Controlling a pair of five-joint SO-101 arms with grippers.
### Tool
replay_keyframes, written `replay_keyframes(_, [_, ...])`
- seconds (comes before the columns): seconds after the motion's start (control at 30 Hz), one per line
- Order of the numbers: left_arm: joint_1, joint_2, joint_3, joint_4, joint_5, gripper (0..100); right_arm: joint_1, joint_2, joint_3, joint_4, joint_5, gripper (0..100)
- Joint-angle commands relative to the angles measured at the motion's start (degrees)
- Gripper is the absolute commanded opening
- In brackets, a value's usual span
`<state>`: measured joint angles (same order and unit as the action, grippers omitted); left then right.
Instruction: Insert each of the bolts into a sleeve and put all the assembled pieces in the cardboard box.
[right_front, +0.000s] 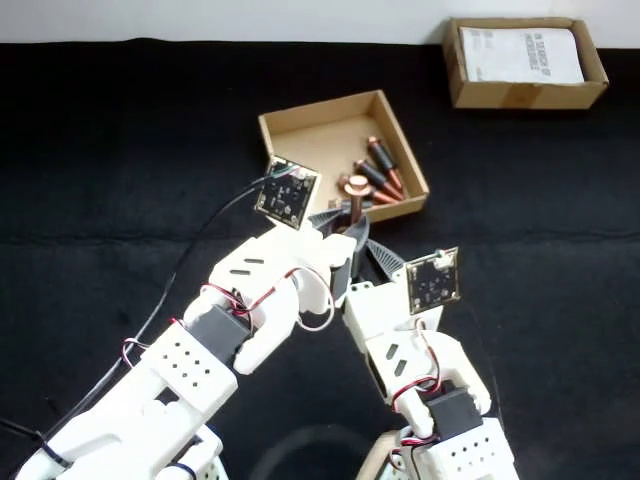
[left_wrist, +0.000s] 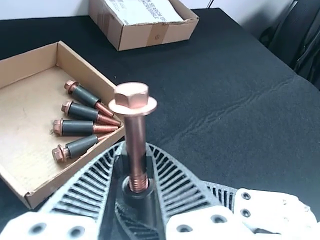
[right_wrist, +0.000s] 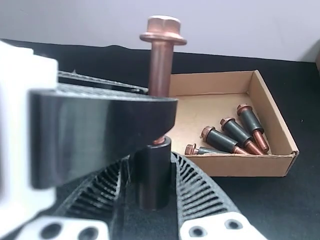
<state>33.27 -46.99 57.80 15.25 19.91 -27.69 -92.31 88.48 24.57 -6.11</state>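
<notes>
Right wrist view is showing the right gripper (right_wrist: 152, 162) clamping an upright black sleeve (right_wrist: 152, 181), while the left gripper (left_wrist: 135, 152) is pinching the bolt (left_wrist: 134, 125) by its shaft, its tip entering the sleeve. Both arms are stretching forward, meeting just before the cardboard box (right_front: 310, 135), where four assembled pieces (right_front: 378, 172) are lying.

Spare brown box (right_front: 522, 95) well beyond left pincer (right_front: 350, 228), off to its right, white printed sheet (right_front: 520, 55) inside. Black cloth (right_front: 120, 150) underneath. Pale wall (right_front: 200, 18) far behind.
</notes>
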Motion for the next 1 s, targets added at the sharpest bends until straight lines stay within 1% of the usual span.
replay_keyframes(0.0, [0.13,-1.98,-0.48,0.18,-2.46,4,-0.31,0.13,-3.38,-1.01,-0.44,0.7])
replay_keyframes(0.17, [0.40,-7.34,-0.57,9.41,-3.43,20,-0.13,0.13,-3.38,-1.01,-0.35,0.7])
replay_keyframes(0.23, [0.22,-8.84,-1.01,13.10,-3.60,23,-0.13,0.13,-3.47,-1.01,-0.35,0.7])
replay_keyframes(0.3, [-0.04,-9.63,-2.68,17.23,-3.60,23,-0.13,0.13,-3.47,-1.01,-0.35,0.7])
replay_keyframes(0.43, [-2.24,-10.42,-6.46,24.18,-4.22,23,-0.13,0.13,-3.65,-1.01,-0.26,0.7])
replay_keyframes(0.5, [-4.35,-10.59,-7.78,26.37,-6.95,23,-0.04,0.22,-4.35,-1.01,-0.26,0.7])
replay_keyframes(0.63, [-9.10,-10.68,-9.36,29.01,-11.78,23,-0.04,0.31,-5.05,-1.10,1.58,0.7])
replay_keyframes(0.73, [-12.53,-11.91,-9.98,29.89,-13.54,22,0.57,2.86,-6.46,-1.45,2.29,0.7])
replay_keyframes(0.8, [-14.81,-14.29,-9.63,29.80,-13.89,19,2.24,6.20,-9.54,-1.45,2.20,0.7])
replay_keyframes(0.97, [-18.51,-19.21,-9.54,29.80,-13.89,6,4.88,18.42,-21.93,-1.45,2.29,0.7])
